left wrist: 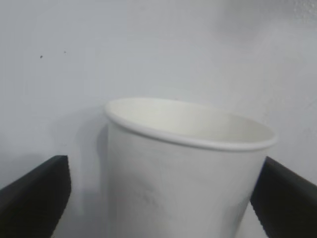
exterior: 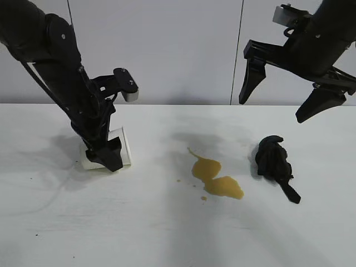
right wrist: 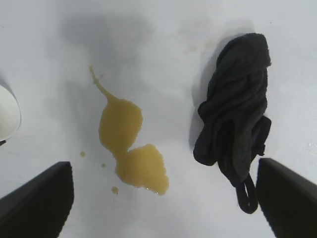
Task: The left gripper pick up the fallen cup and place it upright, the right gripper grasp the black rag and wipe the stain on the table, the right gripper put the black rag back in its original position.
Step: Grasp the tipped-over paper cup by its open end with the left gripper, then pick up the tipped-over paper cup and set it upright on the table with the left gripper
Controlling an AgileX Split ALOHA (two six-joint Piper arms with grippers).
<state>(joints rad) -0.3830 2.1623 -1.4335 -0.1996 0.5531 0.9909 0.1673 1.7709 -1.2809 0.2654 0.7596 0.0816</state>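
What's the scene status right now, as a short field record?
cup: lying on its side, between the open fingers
left gripper: down at the table, straddling the cup, not closed
right gripper: open, raised above the black rag
black rag: bunched on the table, untouched
stain: yellow-brown puddle, unwiped
table: white

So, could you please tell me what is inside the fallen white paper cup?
The white paper cup shows only bare white inner wall near its rim; its bottom is hidden from view.

Matt paper cup (left wrist: 188, 173), lumpy cloth rag (right wrist: 237, 119), glossy stain (right wrist: 131, 148), matt table (exterior: 167, 233).
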